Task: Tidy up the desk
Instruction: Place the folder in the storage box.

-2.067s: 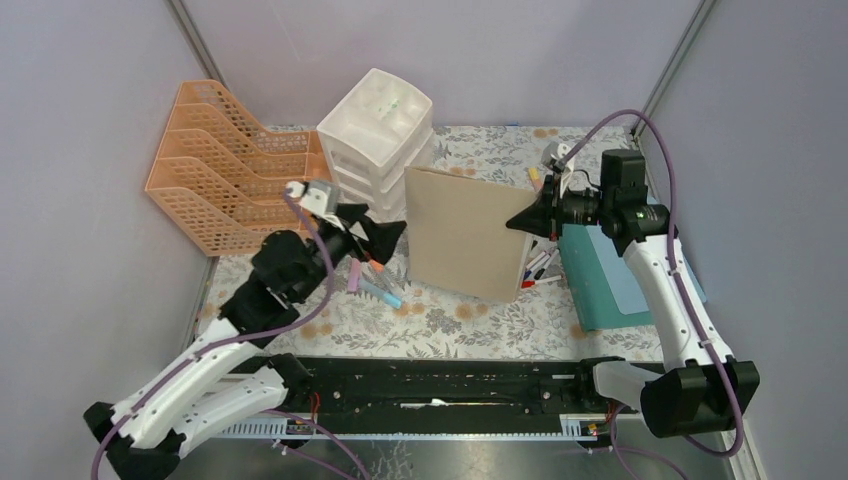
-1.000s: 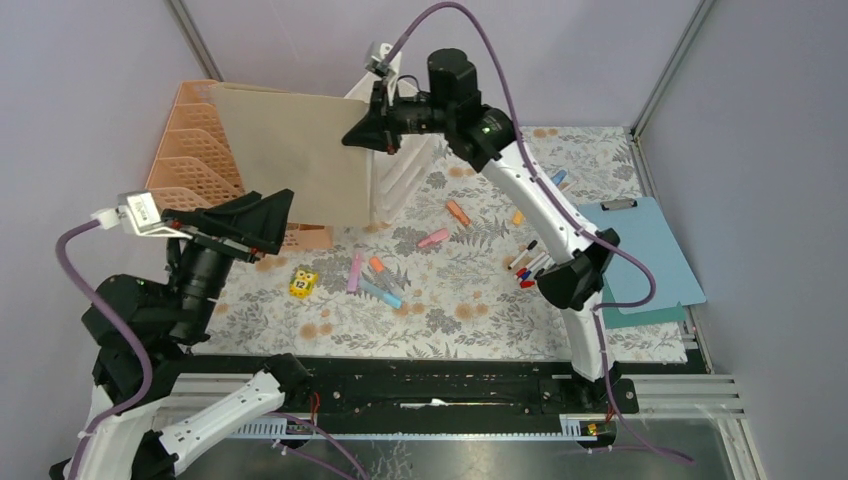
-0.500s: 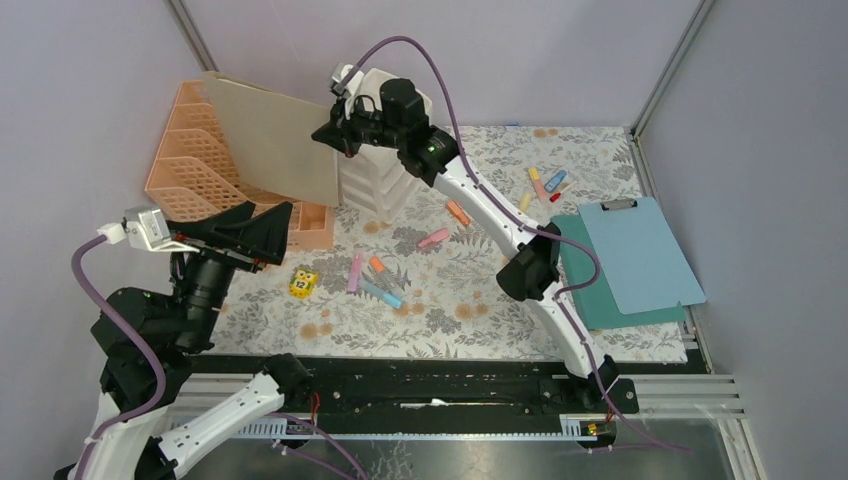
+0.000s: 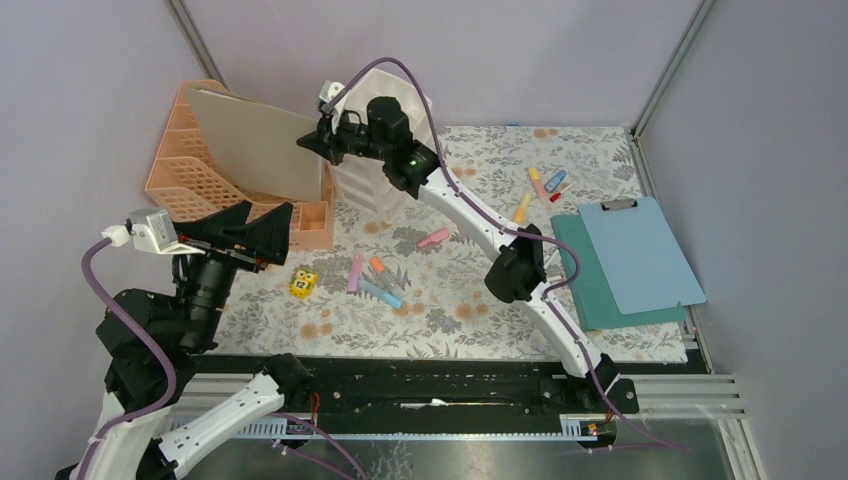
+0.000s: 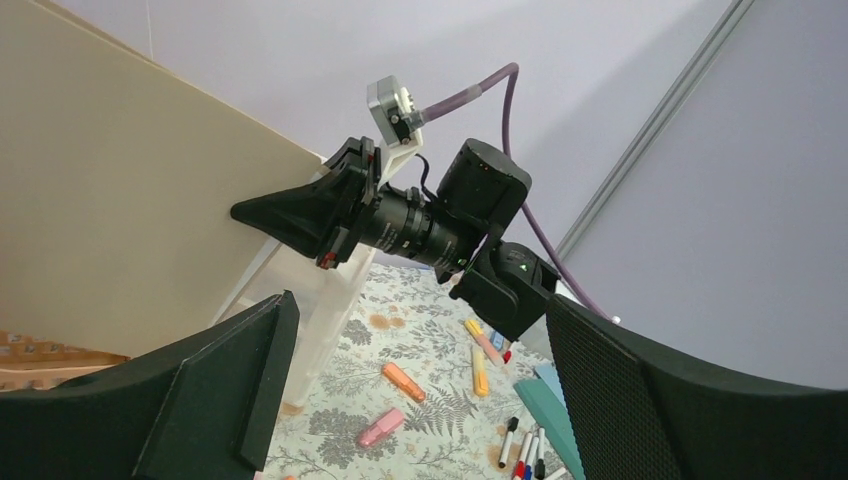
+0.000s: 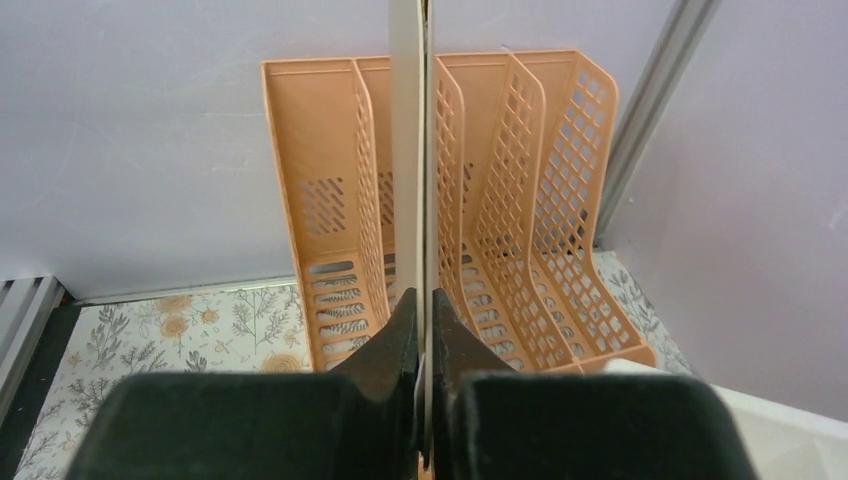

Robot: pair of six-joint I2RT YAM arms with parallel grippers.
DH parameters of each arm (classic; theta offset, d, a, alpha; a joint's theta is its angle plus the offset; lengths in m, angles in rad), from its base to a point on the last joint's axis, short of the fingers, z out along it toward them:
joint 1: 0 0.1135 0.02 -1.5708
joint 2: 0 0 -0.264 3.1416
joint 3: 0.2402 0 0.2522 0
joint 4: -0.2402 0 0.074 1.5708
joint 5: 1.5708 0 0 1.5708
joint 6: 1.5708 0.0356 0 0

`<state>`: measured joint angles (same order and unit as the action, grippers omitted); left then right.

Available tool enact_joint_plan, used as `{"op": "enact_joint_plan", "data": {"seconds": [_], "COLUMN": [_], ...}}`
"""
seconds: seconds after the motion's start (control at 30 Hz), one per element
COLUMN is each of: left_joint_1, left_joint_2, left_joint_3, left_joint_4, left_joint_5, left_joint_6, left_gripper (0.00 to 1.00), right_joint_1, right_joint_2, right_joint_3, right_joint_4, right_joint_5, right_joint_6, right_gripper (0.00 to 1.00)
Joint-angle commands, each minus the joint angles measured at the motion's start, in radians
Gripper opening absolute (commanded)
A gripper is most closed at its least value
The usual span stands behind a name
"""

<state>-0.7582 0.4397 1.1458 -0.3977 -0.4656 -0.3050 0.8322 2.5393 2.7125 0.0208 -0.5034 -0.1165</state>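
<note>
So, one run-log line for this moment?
right gripper: shut on beige folder | beige folder: at peach file rack | left gripper: open

- Overhead view: bright, soft, even light. The lilac walls (image 4: 500,50) are uniformly lit and colours read clearly across the frame.
- Shadows on the table (image 4: 470,320) are faint and soft-edged.
- Left wrist view: the left pincer (image 5: 420,305) fills the lower corners as near-black shapes with little surface detail. The beige board (image 5: 100,200) at the left is evenly lit.
- Right wrist view: the right pincer (image 6: 422,312) is a dark, soft-focus mass along the bottom, while the peach rack (image 6: 510,200) behind it is sharp.
- The metal post (image 6: 650,120) at the upper right of that frame leans, likely from the wide lens.
</note>
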Motion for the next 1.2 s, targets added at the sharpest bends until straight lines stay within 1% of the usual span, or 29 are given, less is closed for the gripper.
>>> {"op": "enact_joint_plan", "data": {"seconds": [0.0,0.3,0.53,0.7,1.07,1.1,1.17], "left_joint_1": [0.0,0.0,-0.001,-0.001,-0.001,0.0,0.0], "left_joint_2": [0.0,-0.029,-0.025,-0.028,-0.041,-0.042,-0.043], "left_joint_3": [-0.004,-0.023,-0.022,-0.03,-0.032,-0.032,-0.034], "left_joint_4": [0.034,0.026,0.022,0.022,0.011,0.011,0.011], "left_joint_5": [-0.012,-0.022,-0.032,-0.036,-0.039,-0.038,-0.038], "left_joint_6": [0.036,0.035,0.049,0.049,0.051,0.053,0.055], "left_gripper": [0.99,0.99,0.99,0.99,0.99,0.99,0.99], "right_joint_1": [0.032,0.055,0.074,0.077,0.058,0.057,0.055], "right_joint_2": [0.009,0.078,0.103,0.124,0.104,0.1,0.097], "right_joint_3": [0.047,0.019,0.025,0.003,-0.042,-0.045,-0.057], "right_joint_4": [0.178,0.371,0.432,0.447,0.367,0.36,0.358], "right_joint_5": [-0.041,-0.064,-0.088,-0.102,-0.171,-0.171,-0.157], "right_joint_6": [-0.031,-0.094,-0.129,-0.15,-0.154,-0.161,-0.17], "right_gripper": [0.0,0.0,0.0,0.0,0.0,0.02,0.1]}}
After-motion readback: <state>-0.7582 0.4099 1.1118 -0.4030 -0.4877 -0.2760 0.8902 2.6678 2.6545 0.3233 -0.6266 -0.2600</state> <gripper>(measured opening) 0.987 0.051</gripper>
